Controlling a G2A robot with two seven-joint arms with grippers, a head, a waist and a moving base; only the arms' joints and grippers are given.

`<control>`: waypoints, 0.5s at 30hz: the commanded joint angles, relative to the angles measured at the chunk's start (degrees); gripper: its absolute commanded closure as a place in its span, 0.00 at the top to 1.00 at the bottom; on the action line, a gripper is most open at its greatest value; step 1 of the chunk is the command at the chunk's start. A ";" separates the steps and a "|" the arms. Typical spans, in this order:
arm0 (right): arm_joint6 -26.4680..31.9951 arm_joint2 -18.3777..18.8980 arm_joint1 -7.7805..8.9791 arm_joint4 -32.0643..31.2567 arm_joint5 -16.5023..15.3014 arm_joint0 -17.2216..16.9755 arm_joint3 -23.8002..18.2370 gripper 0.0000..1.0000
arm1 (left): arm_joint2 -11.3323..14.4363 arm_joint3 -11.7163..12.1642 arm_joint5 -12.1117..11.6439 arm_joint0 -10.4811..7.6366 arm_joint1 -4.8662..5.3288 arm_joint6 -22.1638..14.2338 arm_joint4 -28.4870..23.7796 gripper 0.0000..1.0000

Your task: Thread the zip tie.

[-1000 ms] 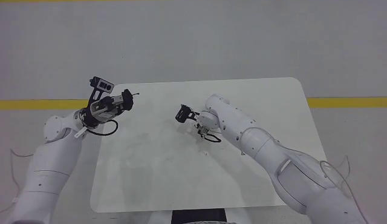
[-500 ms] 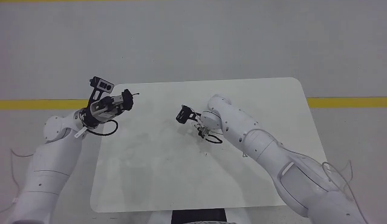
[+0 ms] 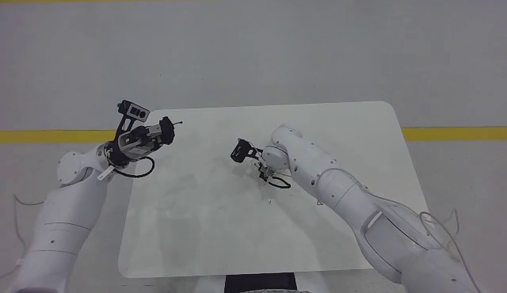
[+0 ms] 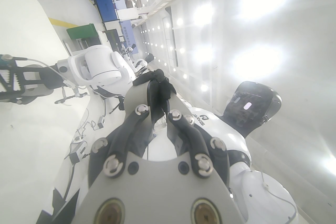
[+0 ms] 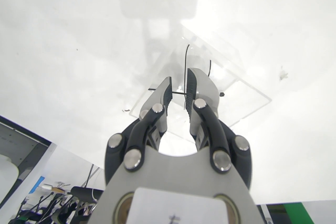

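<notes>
Your work area is the middle of the white desk point(image 3: 348, 230), where a clear plate point(image 5: 244, 101) lies flat. The right gripper point(image 5: 179, 78) hangs low over that plate with its fingers apart, holding nothing. The left gripper point(image 3: 167, 130) is raised by the desk's left edge, well apart from the plate. Its fingers are closed on a bunched black piece point(image 4: 159, 86) that I cannot identify.

The zip tie point(image 5: 178, 94) lies on the plate as a thin black strand, running straight across the gap between the right fingers from one pad to the other. Closing now would probably pinch the other black strand, which runs lengthwise between the pads. The wrist needs no quarter turn first, as the pads already face each other across that strand. So close the fingers where they are. Grip lightly, because the strand looks springy and could flick off the slick plate.
</notes>
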 commanded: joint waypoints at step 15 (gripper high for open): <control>-0.75 -1.57 -1.81 0.48 0.01 1.41 4.48 0.00 | 0.00 0.00 0.00 0.00 0.00 0.00 0.00 0.00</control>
